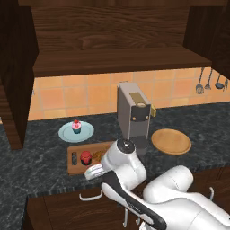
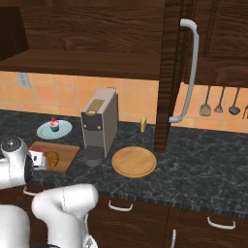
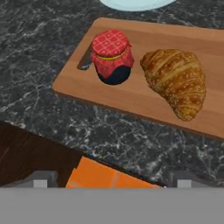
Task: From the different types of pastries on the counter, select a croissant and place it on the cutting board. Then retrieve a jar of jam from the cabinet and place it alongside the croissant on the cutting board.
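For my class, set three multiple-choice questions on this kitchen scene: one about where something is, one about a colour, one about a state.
1. Where is the jam jar?
A. on the cutting board, beside the croissant
B. on the round wooden plate
C. inside the cabinet

2. What colour is the jar's lid?
A. blue
B. red
C. green

3. How is the gripper?
A. shut on the jar
B. shut on the croissant
C. open, holding nothing

Answers: 1 A, the hand view shows jar and croissant side by side on the board; 2 B, a red checked lid; 3 C, both fingertips stand wide apart, clear of the board.
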Tool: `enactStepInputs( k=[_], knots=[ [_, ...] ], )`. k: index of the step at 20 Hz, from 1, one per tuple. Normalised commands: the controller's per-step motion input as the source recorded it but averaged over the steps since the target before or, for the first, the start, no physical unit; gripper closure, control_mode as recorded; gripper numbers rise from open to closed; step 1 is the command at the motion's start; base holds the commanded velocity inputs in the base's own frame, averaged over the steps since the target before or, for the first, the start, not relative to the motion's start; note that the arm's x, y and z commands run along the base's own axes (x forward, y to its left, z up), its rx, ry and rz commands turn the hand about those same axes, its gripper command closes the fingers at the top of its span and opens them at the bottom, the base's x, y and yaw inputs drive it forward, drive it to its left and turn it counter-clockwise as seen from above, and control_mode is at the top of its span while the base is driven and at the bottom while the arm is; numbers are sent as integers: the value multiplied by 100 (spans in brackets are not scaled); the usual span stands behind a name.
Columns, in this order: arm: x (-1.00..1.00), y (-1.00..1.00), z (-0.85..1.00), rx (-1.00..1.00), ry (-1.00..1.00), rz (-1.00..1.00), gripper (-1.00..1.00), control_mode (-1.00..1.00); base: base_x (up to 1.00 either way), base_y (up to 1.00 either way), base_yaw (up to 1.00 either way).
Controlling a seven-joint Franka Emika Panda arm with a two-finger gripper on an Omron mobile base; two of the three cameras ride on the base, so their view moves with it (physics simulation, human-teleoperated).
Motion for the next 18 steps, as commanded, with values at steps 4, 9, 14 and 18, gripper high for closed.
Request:
enactStepInputs(
  k=[4,9,14,18],
  knots=[
    [-100,23,-32,0,-18,-7,-100,-100,0,0,0],
    [-95,30,-29,0,-4,-4,-100,-100,0,0,0],
    [-54,34,-22,0,0,0,-100,-100,0,0,0],
    [-16,35,-21,0,2,0,-100,-100,0,0,0]
  ],
)
